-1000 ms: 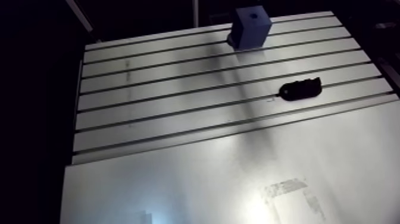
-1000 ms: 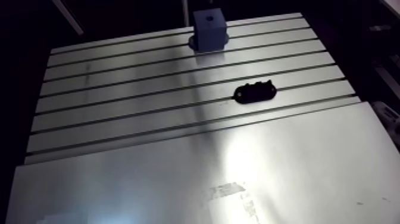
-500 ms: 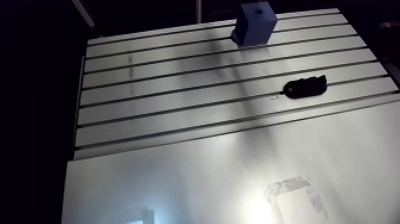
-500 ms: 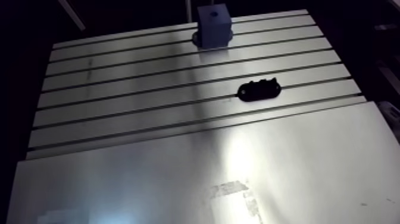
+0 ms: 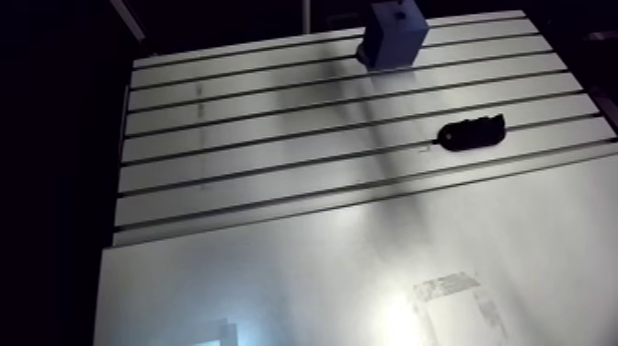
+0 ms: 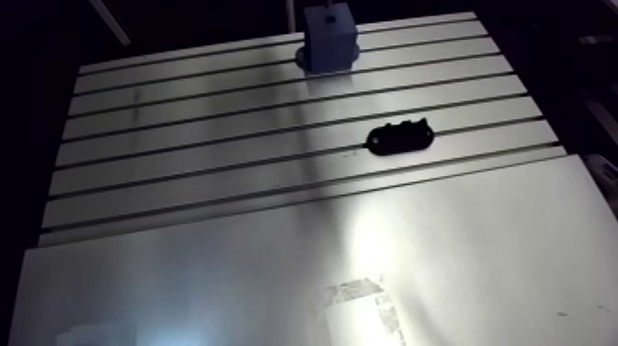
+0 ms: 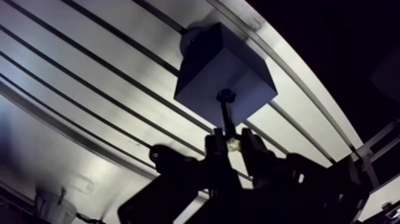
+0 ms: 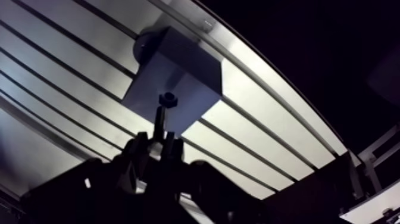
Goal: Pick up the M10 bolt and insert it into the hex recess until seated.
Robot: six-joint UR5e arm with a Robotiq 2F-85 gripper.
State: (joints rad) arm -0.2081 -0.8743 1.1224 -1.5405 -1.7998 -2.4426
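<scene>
In the wrist view my gripper (image 7: 231,142) is shut on the head end of a dark M10 bolt (image 7: 226,110). The bolt's shank points away from the fingers (image 7: 215,148). Just ahead of the bolt stands a blue block (image 7: 208,65), and the shank's tip shows against the block's near face. Whether they touch I cannot tell. The arm view has the same blue block (image 5: 395,35) at the far edge of the slotted table (image 5: 276,138), with a small dark spot on its upper face. The gripper does not show in the arm view.
An oblong black object (image 5: 471,134) lies on the slotted table, nearer than the block and to its right. A smooth metal plate (image 5: 276,285) covers the near part of the table and carries a scuffed patch (image 5: 451,293). The table's left edge drops into darkness.
The whole arm view has shifted slightly, so the camera moved. The block and the black object keep their places on the table.
</scene>
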